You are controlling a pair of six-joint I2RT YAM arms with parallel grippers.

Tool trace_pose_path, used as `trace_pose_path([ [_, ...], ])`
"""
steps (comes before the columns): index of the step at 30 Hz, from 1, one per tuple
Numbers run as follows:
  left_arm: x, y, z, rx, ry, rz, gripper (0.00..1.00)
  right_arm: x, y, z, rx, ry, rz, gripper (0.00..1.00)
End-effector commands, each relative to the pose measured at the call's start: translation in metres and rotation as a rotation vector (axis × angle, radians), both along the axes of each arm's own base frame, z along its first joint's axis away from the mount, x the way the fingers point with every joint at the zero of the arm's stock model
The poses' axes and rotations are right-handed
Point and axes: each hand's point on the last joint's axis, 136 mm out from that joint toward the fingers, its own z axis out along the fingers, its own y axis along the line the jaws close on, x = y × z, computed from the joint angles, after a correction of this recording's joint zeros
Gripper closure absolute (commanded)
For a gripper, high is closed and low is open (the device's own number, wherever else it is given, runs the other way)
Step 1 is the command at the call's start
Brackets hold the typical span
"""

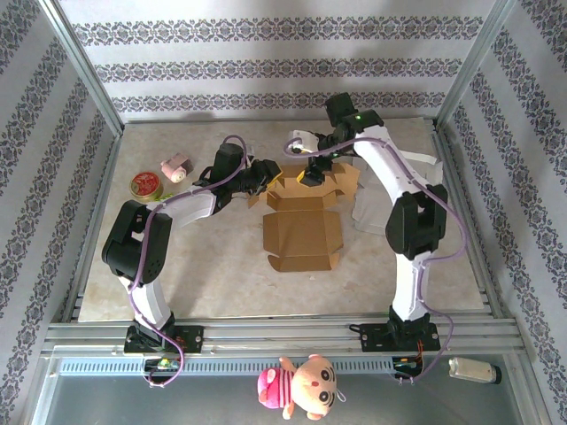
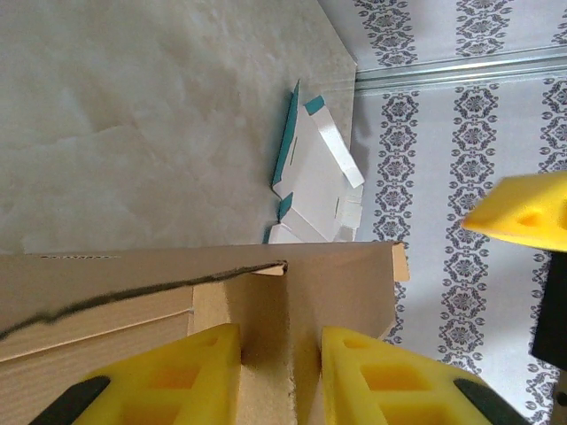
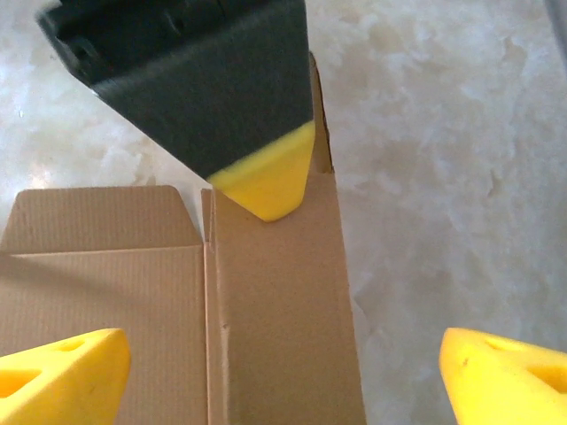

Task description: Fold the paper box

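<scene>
Surface: a beige marble-patterned tabletop (image 1: 204, 266), bounded by an aluminium rail frame (image 1: 283, 332) along the near edge. Walls (image 1: 266, 66) on three sides carry grey-and-white striped damask wallpaper.

Items on the surface: a brown corrugated cardboard box (image 1: 301, 232) lies at the centre, its base panel flat and its far flaps partly raised. A round red-and-green tin (image 1: 144, 184) and a small pink object (image 1: 176, 165) sit near the left edge, well apart from the box. A flat white carton with teal edging (image 2: 314, 173) lies beside the right wall. A pink plush doll (image 1: 301, 385) lies in front of the rail, off the tabletop.

Left arm (image 1: 137, 252): elbow raised at the left, forearm reaching to the right toward the box's far left corner. The left gripper (image 2: 281, 354) has its yellow fingers (image 2: 199, 372) pressed on either side of an upright cardboard flap, pinching it.

Right arm (image 1: 412, 230): upright from its base, forearm angled far and left, wrist turned down over the box's far edge. The right gripper (image 3: 283, 372) stands spread wide above a cardboard panel, its pads clear of the board and holding nothing. A fingertip of the left gripper rests against that panel's far edge.
</scene>
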Motion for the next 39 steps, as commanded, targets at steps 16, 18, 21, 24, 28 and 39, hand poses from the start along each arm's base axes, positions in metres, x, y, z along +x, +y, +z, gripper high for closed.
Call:
trace_pose_path([
  [16,0.001,-0.005,-0.001,0.072,-0.011,-0.024,0.72,0.001,-0.004,-0.031,-0.059,0.103,0.028,0.49],
  [18,0.001,-0.004,0.001,0.078,-0.017,-0.021,0.69,0.001,-0.004,-0.033,-0.074,0.097,0.02,0.51],
  [21,-0.003,0.0,0.006,0.095,-0.044,-0.018,0.51,0.003,-0.006,-0.033,-0.091,0.075,-0.002,0.55],
  [24,-0.012,0.013,0.013,0.157,-0.087,0.003,0.36,0.003,-0.006,-0.032,-0.104,0.043,-0.021,0.58],
  [28,-0.029,0.046,0.022,0.3,-0.161,0.077,0.31,0.002,-0.007,-0.032,-0.143,-0.025,-0.04,0.58],
  [39,-0.073,0.078,-0.029,0.587,-0.153,0.054,0.55,-0.007,-0.007,-0.027,-0.244,-0.216,-0.041,0.56],
])
